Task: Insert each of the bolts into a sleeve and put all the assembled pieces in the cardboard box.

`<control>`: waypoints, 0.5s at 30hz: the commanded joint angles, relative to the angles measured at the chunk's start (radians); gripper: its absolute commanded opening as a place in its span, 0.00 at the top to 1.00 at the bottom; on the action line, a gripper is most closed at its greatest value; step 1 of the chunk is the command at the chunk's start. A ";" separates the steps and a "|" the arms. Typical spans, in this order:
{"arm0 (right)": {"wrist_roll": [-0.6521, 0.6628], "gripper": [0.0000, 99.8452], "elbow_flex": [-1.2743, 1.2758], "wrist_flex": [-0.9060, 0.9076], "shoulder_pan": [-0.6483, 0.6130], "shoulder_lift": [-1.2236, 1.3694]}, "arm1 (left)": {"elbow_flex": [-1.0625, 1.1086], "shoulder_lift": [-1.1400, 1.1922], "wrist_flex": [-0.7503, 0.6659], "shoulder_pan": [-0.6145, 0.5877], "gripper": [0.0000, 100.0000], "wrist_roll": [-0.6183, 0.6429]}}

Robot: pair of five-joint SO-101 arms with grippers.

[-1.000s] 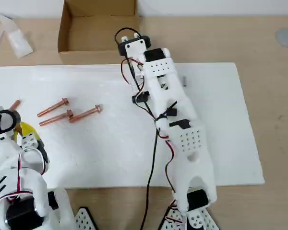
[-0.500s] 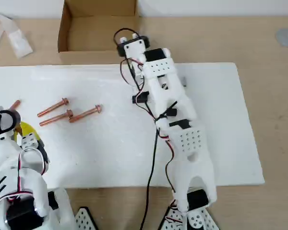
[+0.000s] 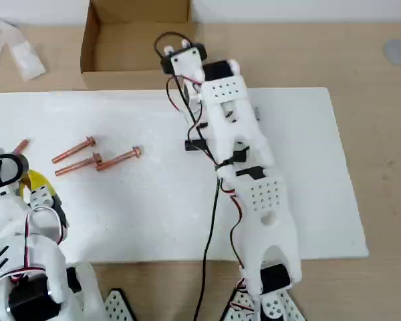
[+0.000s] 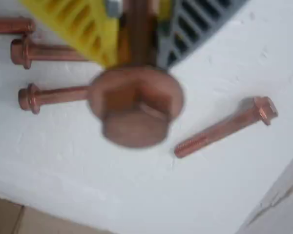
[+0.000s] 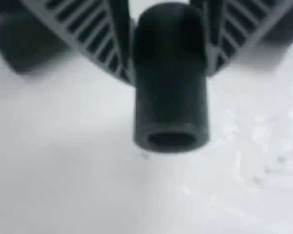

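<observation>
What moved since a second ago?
The right arm shifted its far end slightly toward the brown cardboard box; the right gripper holds the black cylindrical sleeve. The left gripper stayed put, shut on a copper bolt; the four loose copper bolts on the white sheet stayed too.
</observation>
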 commanded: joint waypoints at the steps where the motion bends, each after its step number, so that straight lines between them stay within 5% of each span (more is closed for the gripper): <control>1: 0.064 0.99 -0.239 0.106 -0.001 -0.159 | -0.064 -0.007 -0.034 0.005 0.99 0.003; 8: 0.028 0.99 -0.357 0.169 -0.013 -0.352 | -0.058 -0.007 -0.126 0.009 0.99 0.003; 15: 0.025 0.99 -0.024 0.167 -0.137 -0.848 | -0.064 -0.007 -0.133 0.014 0.99 0.051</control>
